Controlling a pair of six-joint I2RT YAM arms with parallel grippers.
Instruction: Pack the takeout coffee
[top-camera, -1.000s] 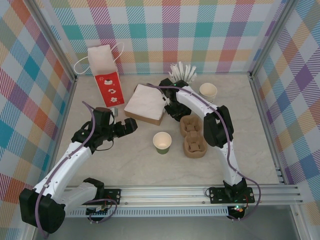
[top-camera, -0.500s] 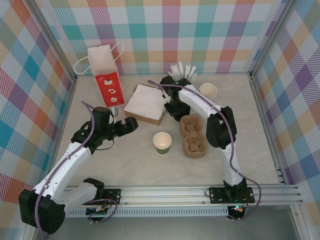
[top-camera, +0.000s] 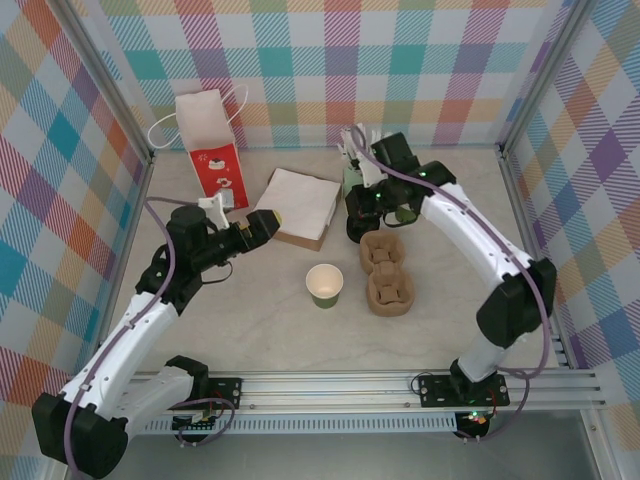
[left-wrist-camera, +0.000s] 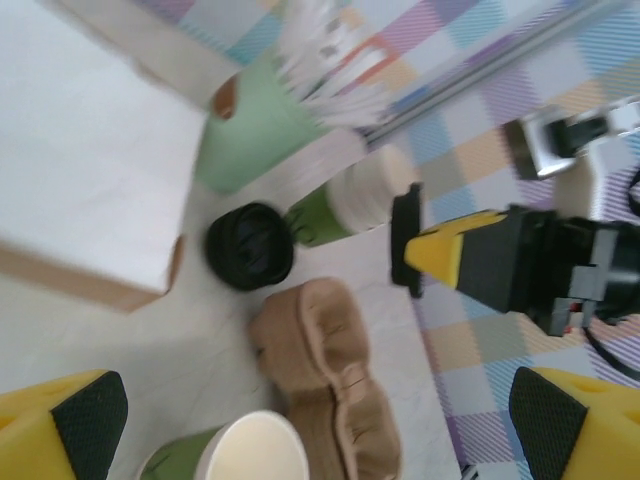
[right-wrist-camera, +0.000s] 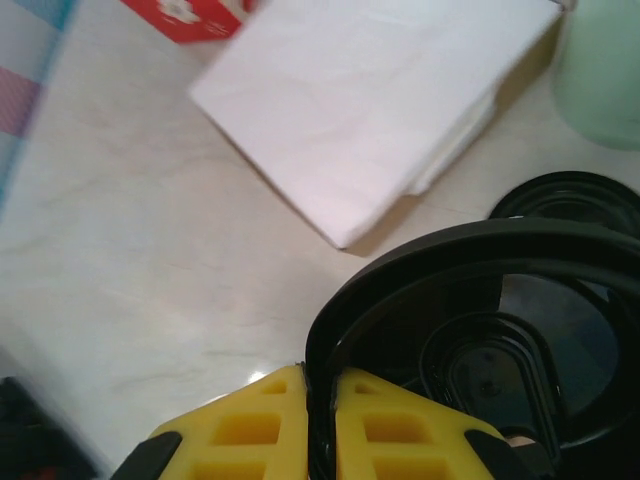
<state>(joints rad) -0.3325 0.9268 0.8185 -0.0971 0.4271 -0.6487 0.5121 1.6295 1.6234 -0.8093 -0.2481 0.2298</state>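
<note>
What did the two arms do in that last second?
The right claw pinched a black lid and lifted it, its elbow swinging right. The left claw, open, edged toward the napkins. The open cup, cup tray and red bag stayed put.

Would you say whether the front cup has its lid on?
Off: the cup shows its cream inside; the right gripper pinches a lid.

The black lid (right-wrist-camera: 480, 260) pinched in the right hand (right-wrist-camera: 320, 385) was cut off at the right and bottom, and it hid most of a second lid (right-wrist-camera: 570, 195) beyond it. Farther out, the mint cup (right-wrist-camera: 605, 80) and the blurred red bag (right-wrist-camera: 190, 12) were cropped. Between the fingers of the left hand (left-wrist-camera: 318, 410), a paper cup (left-wrist-camera: 250, 455) was cut off below.
</note>
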